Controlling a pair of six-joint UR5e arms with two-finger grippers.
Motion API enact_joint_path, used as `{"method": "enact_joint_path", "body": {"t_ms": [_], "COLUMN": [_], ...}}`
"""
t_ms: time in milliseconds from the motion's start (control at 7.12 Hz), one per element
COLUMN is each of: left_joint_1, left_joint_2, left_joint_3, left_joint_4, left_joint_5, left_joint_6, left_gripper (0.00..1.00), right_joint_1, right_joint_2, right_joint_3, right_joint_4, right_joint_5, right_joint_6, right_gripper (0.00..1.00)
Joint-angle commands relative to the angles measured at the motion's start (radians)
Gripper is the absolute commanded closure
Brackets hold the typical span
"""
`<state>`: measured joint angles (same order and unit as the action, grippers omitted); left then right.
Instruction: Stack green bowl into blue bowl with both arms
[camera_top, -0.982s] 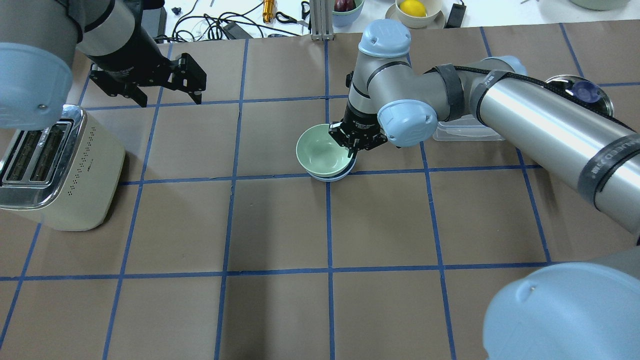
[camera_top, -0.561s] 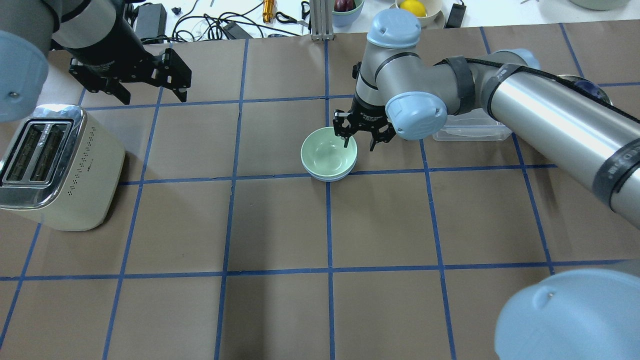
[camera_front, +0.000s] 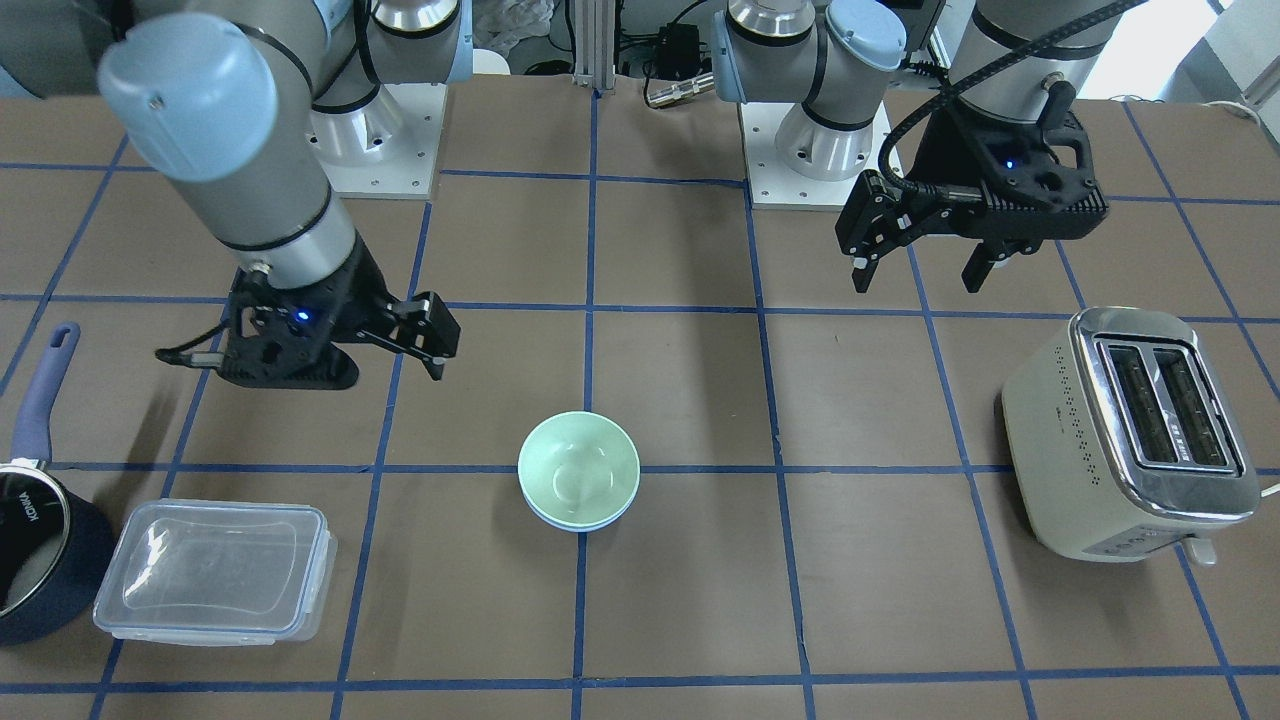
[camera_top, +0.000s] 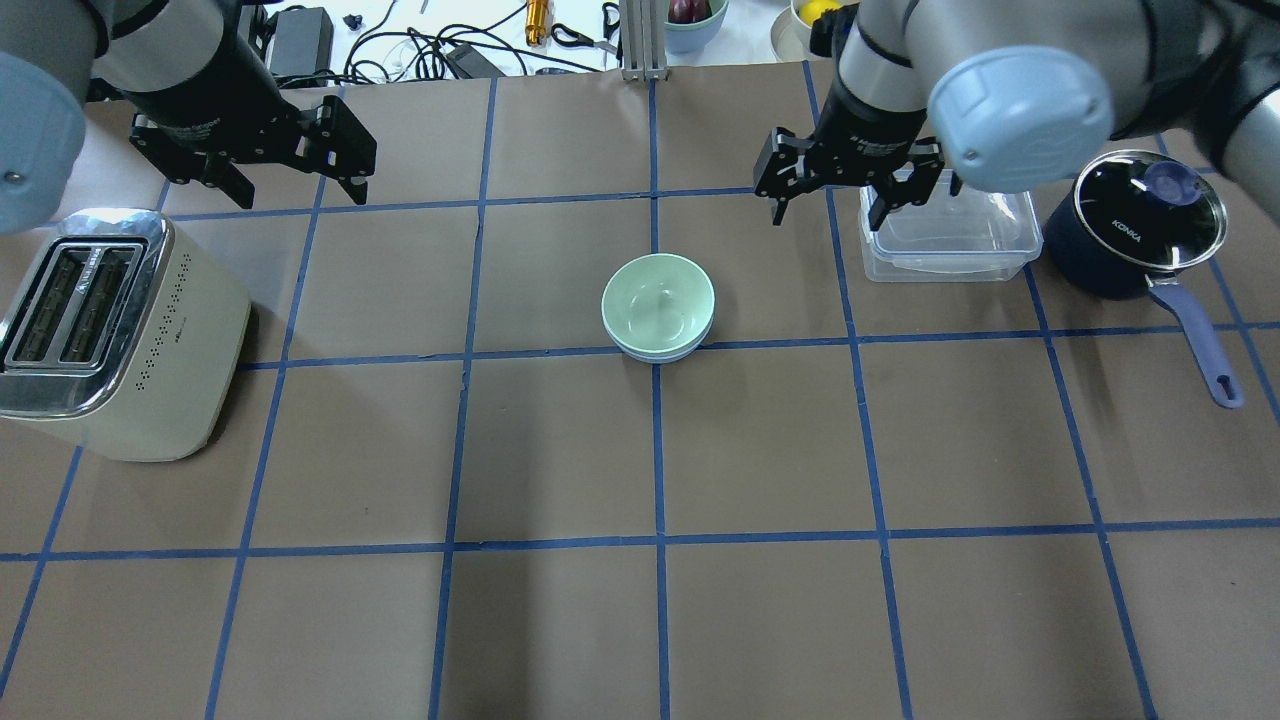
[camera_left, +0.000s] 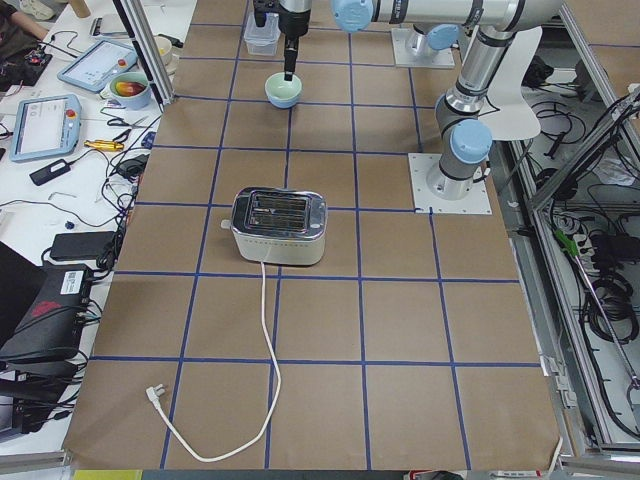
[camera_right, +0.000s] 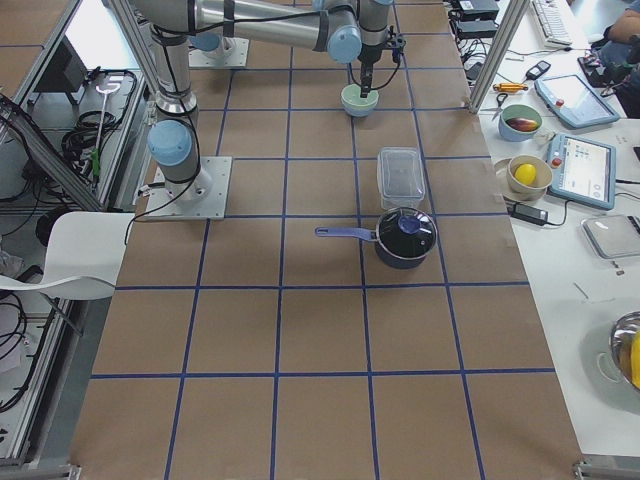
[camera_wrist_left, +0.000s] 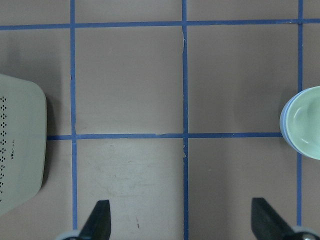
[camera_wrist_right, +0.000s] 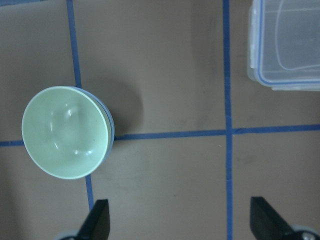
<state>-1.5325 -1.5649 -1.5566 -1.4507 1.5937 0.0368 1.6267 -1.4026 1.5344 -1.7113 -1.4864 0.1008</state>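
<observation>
The pale green bowl (camera_top: 657, 300) sits nested inside the light blue bowl (camera_top: 655, 355) at the table's middle; only the blue rim shows under it. Both also show in the front view, green bowl (camera_front: 578, 468) and blue bowl (camera_front: 575, 524), and in the right wrist view, green bowl (camera_wrist_right: 65, 131). My right gripper (camera_top: 828, 218) is open and empty, raised, behind and to the right of the bowls. My left gripper (camera_top: 298, 192) is open and empty, raised at the far left, behind and to the right of the toaster. In the left wrist view the bowls (camera_wrist_left: 307, 122) lie at the right edge.
A cream toaster (camera_top: 110, 330) stands at the left. A clear lidded container (camera_top: 950, 235) lies under the right wrist, with a dark blue saucepan (camera_top: 1140, 225) beside it, handle pointing toward the front. Cables and fruit bowls lie beyond the table's back edge.
My right gripper let go of the green bowl, opened, rose and moved back and right to the container. The green bowl now rests in the blue bowl. My left gripper drew back slightly leftward.
</observation>
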Motion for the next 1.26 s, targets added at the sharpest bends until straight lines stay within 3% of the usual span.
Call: {"method": "enact_joint_path", "body": {"t_ms": [0, 140, 421, 1123], "left_joint_1": [0.000, -0.003, -0.004, -0.006], "left_joint_2": [-0.001, 0.000, 0.000, 0.002], "left_joint_3": [0.001, 0.001, 0.009, 0.016], "left_joint_4": [0.001, 0.001, -0.003, -0.002], "left_joint_5": [0.000, 0.002, 0.000, 0.005], "left_joint_6": [0.000, 0.000, 0.000, 0.000], "left_gripper": [0.00, 0.00, 0.00, 0.00], "right_joint_1": [-0.059, -0.059, -0.056, -0.061], "right_joint_2": [-0.096, -0.104, -0.102, -0.088], "right_joint_3": [-0.084, -0.095, -0.077, -0.089], "right_joint_4": [0.196, 0.218, 0.207, 0.183], "right_joint_5": [-0.015, -0.062, -0.075, -0.060], "right_joint_6": [-0.091, -0.136, -0.173, -0.124], "right_gripper": [0.00, 0.00, 0.00, 0.00]}}
